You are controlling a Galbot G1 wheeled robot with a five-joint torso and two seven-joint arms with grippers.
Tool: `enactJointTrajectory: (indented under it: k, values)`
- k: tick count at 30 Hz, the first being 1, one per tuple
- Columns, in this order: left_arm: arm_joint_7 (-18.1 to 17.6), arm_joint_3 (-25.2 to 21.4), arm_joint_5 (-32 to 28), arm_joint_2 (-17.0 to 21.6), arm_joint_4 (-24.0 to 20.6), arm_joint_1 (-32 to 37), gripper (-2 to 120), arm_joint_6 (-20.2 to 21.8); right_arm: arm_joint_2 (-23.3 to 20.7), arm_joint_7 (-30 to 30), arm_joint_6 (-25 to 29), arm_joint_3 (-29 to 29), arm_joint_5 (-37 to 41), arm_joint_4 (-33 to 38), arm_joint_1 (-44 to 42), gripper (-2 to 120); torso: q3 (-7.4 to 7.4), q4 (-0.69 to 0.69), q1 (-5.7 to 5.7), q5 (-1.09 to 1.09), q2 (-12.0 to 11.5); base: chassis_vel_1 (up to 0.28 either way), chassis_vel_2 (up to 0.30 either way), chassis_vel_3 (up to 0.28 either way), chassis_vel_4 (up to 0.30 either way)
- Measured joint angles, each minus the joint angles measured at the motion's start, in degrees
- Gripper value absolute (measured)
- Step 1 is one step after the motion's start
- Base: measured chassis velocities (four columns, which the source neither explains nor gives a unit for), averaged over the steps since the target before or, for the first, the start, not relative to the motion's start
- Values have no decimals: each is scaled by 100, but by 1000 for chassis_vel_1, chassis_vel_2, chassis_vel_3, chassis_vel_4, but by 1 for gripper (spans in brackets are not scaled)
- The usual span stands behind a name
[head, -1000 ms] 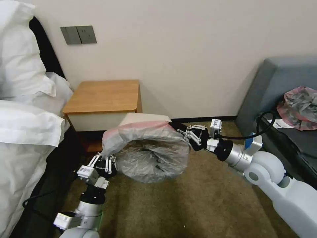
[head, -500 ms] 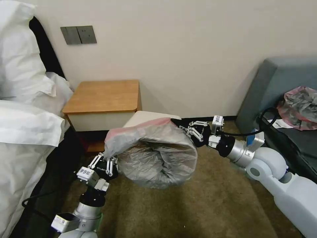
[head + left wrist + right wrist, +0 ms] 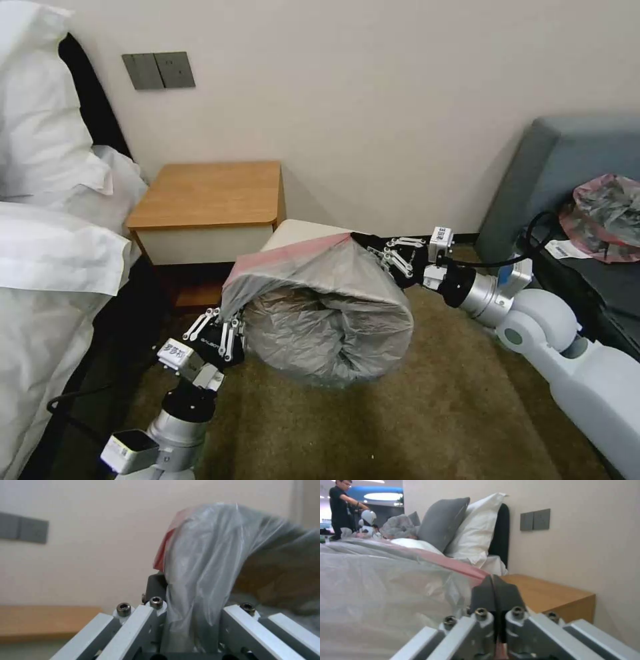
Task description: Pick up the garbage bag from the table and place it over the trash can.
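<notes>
The garbage bag [image 3: 327, 313] is a wrinkly grey sack with a pink-red rim, stretched in the air between my two grippers. My left gripper [image 3: 225, 325] is shut on its near left edge, seen close up as the bag [image 3: 213, 555] running down between the fingers. My right gripper [image 3: 375, 248] is shut on the far right edge of the rim; its dark fingers [image 3: 493, 592] are pressed together beside the bag [image 3: 386, 580]. A pale part of the trash can [image 3: 303, 232] pokes out behind the bag, held up in the air with it.
A bed with white pillows [image 3: 47, 200] fills the left side. A grey sofa [image 3: 567, 167] on the right holds a second grey-and-pink plastic bag [image 3: 610, 213]. Brown carpet [image 3: 400, 427] lies open in front. The wall with a grey switch plate [image 3: 159, 70] is behind.
Both grippers have carried the stretched bag to the right and a little toward me. More of the trash can's pale top shows behind it.
</notes>
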Motion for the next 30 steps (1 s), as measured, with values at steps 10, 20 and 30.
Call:
enactJointTrajectory:
  k: [10, 20, 30]
  values:
    - [-1530, -5, 856, -38, 199, -10, 7, 672, 214, -136, 187, 535, -216, 507, -422, 42, 0, 0, 0, -1, 0, 0, 0, 0, 0]
    - [-2897, 230, 1548, -172, 99, -2, 7, 1679, 695, 1206, 52, 262, -1150, 1876, -1293, 73, 0, 0, 0, -2, 0, 0, 0, 0, 0]
    - [-3410, 299, 1973, -232, 8, -16, 7, 2119, 535, 2824, -1240, -754, -2830, 1982, -1243, 44, 0, 0, -1, -1, 0, 0, 0, 0, 0]
